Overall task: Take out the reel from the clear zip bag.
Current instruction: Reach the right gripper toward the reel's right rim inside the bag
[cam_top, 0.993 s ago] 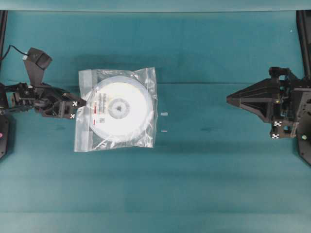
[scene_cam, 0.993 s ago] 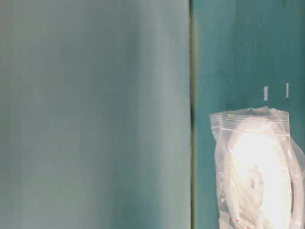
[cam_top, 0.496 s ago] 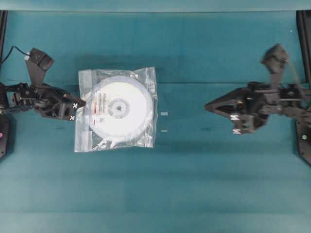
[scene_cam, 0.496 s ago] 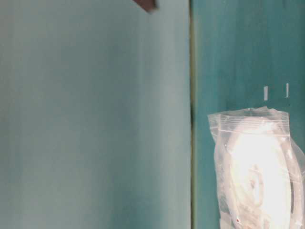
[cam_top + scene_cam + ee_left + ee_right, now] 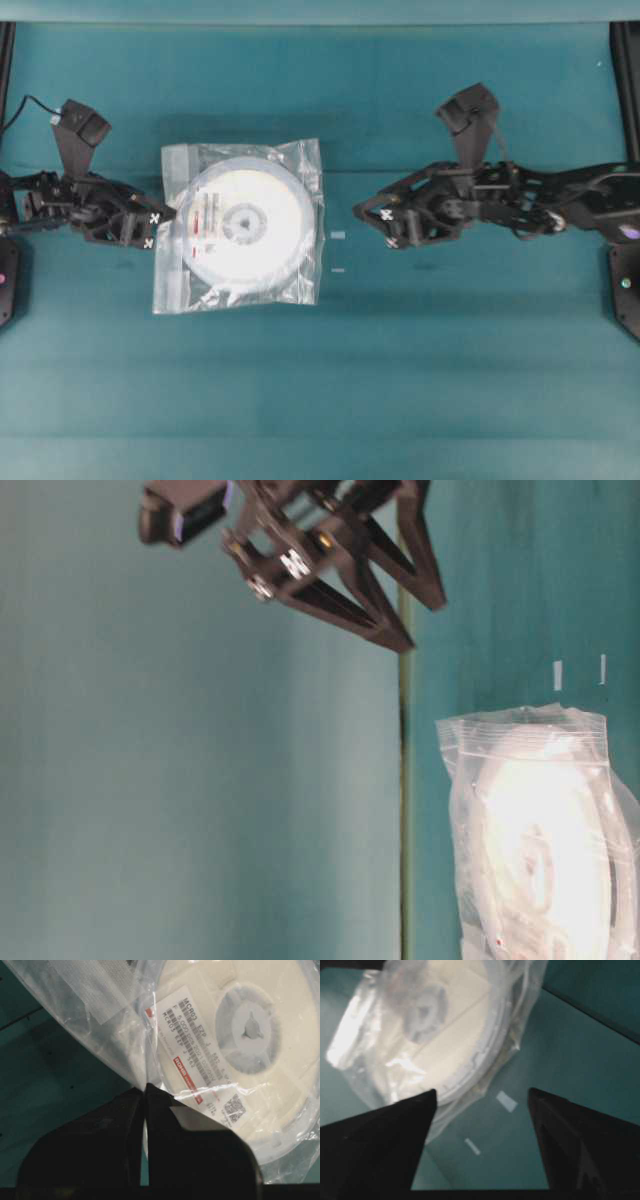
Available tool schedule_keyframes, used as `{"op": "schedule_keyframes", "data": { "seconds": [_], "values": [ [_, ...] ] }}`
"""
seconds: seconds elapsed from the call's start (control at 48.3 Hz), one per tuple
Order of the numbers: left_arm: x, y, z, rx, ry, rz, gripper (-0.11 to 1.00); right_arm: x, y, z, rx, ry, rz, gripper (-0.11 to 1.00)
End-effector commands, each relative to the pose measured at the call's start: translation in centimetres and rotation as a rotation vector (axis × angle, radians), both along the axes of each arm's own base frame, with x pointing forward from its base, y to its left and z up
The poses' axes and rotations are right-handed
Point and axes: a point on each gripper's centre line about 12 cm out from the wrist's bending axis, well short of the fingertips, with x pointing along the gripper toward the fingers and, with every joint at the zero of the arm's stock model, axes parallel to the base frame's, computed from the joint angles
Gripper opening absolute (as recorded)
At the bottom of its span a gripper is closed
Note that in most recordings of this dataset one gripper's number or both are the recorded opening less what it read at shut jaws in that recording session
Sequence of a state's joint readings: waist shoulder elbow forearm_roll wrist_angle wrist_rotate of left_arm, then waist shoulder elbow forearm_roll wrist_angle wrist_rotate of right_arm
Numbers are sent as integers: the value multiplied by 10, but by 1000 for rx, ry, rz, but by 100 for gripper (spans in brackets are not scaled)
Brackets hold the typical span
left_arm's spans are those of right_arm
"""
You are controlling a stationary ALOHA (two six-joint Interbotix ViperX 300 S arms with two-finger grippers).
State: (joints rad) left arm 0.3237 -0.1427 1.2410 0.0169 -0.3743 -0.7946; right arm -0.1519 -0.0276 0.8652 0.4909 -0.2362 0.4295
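Crinkly glossy clear zip bag [image 5: 240, 225], smooth white plastic reel [image 5: 247, 222], matt teal cloth table [image 5: 430, 380].

There is one clear zip bag [image 5: 238, 225] on the teal table [image 5: 400, 380], and one reel [image 5: 243, 221] inside it (a single white label [image 5: 197, 1055] shows on its face). Two small white tape marks [image 5: 338, 235] lie beside the bag. Two grippers are in view: a left gripper [image 5: 153, 230] and a right gripper [image 5: 372, 215].
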Motion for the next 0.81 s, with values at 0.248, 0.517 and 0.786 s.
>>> {"op": "schedule_keyframes", "data": {
  "seconds": [0.248,0.517,0.786],
  "values": [
    [2,1,2,7,-10,-3,0,28,-7,-19,47,33,-43,87],
    [4,2,3,9,-15,-3,0,48,-10,-30,55,50,-38,86],
    [4,2,3,8,-13,-3,0,62,-11,-25,57,32,-34,82]
  ]
}}
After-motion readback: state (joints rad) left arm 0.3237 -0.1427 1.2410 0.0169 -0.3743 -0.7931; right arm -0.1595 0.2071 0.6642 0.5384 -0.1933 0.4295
